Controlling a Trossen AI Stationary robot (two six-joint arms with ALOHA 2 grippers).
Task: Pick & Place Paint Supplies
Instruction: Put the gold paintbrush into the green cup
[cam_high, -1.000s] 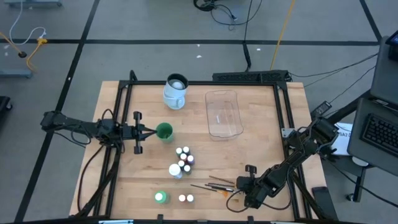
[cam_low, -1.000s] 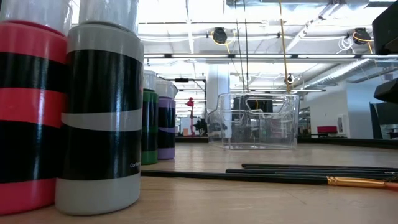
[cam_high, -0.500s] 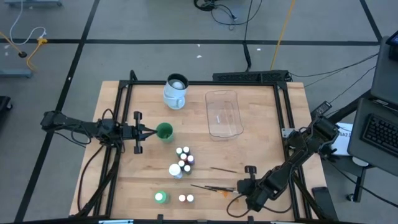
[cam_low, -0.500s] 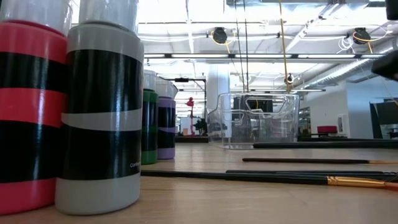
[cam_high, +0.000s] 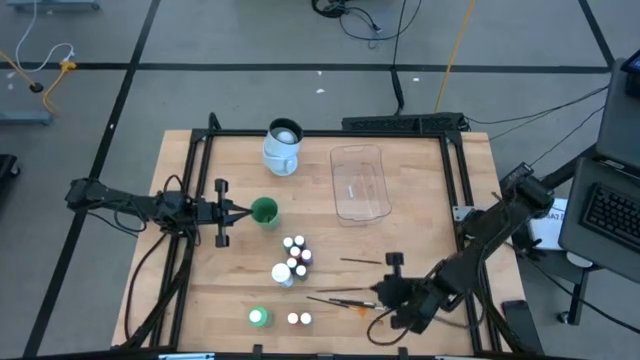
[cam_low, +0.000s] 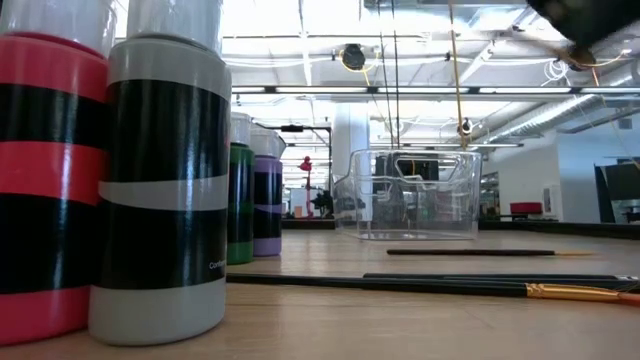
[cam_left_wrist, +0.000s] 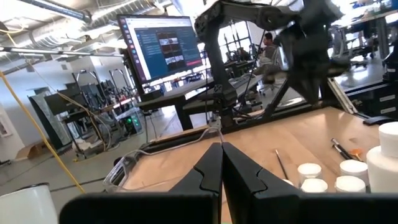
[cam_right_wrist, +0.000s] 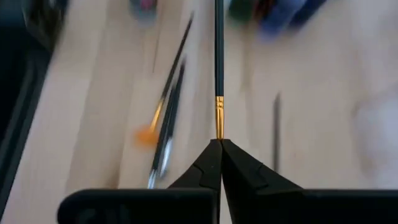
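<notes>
The wooden surface carries a clear tray, clustered bottles and loose brushes. The left hand waits clenched, empty. The right hand, raised, is grasping one brush by its tip.

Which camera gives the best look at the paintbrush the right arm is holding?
The right wrist view: the held brush runs straight out from the shut right end effector, gold ferrule at the fingertips. The high view shows it only as a thin line. The low and left wrist views don't clearly show it.
</notes>
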